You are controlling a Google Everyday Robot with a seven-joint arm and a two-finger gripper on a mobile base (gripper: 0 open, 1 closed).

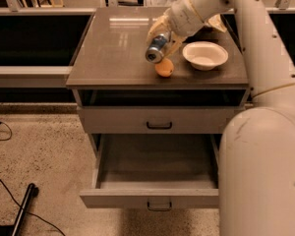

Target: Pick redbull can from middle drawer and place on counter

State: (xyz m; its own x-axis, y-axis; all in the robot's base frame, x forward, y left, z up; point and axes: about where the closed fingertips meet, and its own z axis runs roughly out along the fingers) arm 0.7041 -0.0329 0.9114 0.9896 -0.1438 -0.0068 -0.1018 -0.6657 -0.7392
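Gripper [161, 39] over counter [113, 50], claw clamped on tilted silvery-blue can [156, 48], just above orange [164, 68]; can's lettering cannot be read. White bowl [205, 56] near orange. Below, middle drawer [152, 162] pulled open.

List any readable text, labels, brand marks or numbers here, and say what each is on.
No text can be read in this view.
Redbull can, held in the gripper just above the counter beside the orange: its print is too blurred to read.
Bowl, middle drawer, upper drawer front: no markings visible.
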